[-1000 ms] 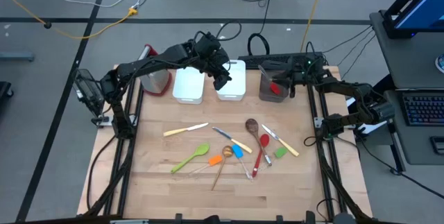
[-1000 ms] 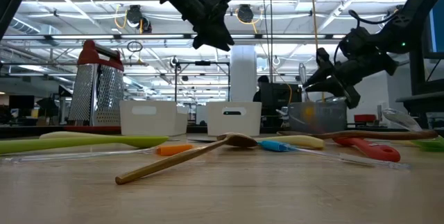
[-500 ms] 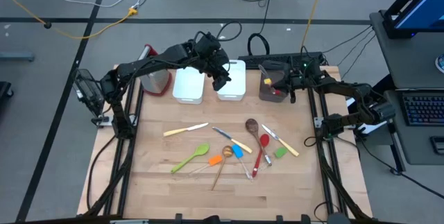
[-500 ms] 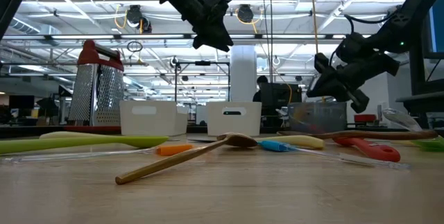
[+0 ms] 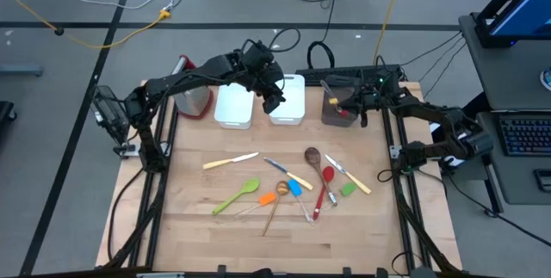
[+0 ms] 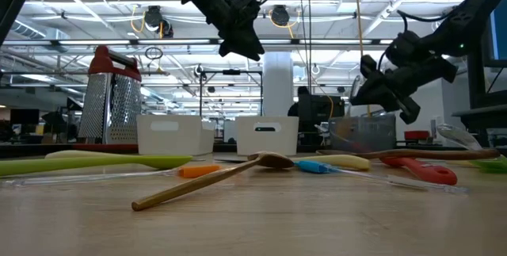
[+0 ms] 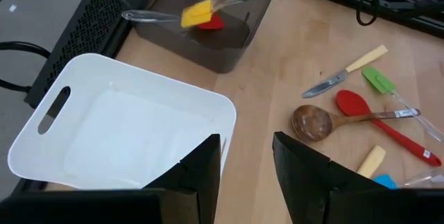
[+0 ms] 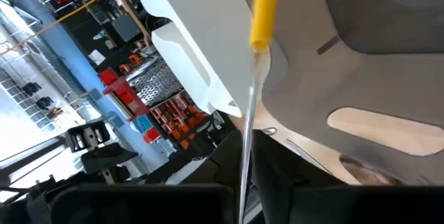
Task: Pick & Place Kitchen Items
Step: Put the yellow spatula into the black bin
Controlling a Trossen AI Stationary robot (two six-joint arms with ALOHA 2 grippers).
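A yellow-headed spatula (image 7: 198, 12) with a clear handle is held in the closed right gripper (image 5: 360, 99) over the grey cup (image 5: 338, 106) at the far right of the surface (image 5: 198, 218); its head lies above a red piece (image 7: 214, 21) inside the cup. The left gripper (image 5: 274, 99), partly open and empty, is poised above the right-hand white bin (image 5: 288, 99). The other utensils, among them a red spoon (image 5: 325, 188) and a green spatula (image 5: 238, 196), are spread across the middle of the surface.

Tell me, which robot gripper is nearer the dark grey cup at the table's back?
Right. The right gripper hangs over the dark grey cup; the left gripper hovers farther away over a white rectangular bin.
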